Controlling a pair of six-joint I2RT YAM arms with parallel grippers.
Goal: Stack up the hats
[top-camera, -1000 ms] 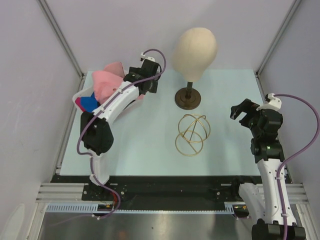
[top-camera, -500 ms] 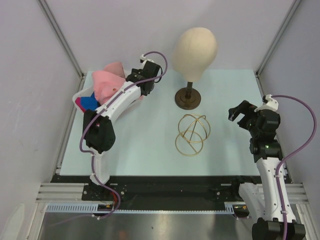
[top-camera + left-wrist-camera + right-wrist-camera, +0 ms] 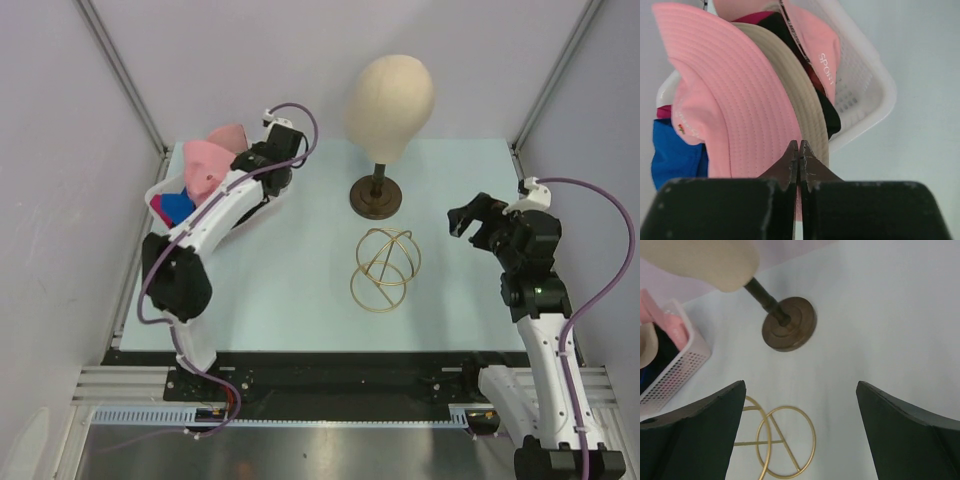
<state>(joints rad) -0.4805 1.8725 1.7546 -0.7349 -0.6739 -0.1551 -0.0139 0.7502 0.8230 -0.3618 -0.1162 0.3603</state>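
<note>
The hats sit bunched in a white slatted basket (image 3: 160, 192) at the far left. In the left wrist view a salmon-pink bucket hat (image 3: 730, 100) with a beige underside fills the front. Behind it are a light-pink cap (image 3: 820, 50) marked SPORT, a strip of a magenta one (image 3: 747, 17) and a royal-blue cap (image 3: 675, 150) low on the left. My left gripper (image 3: 798, 145) is shut on the bucket hat's brim edge, pink on one side and beige on the other. From above, the left gripper (image 3: 248, 160) is at the basket's right side. My right gripper (image 3: 470, 220) hangs open over the table at the right.
A beige mannequin head (image 3: 392, 95) stands on a dark round base (image 3: 376, 196) at the back centre. A gold wire stand (image 3: 383, 268) lies in front of it, to the left of the right gripper (image 3: 800, 385). Grey walls close in both sides.
My left gripper moved left into the hats and closed from wide open to shut on the bucket hat's brim. The right arm drifted slightly left, still open.
</note>
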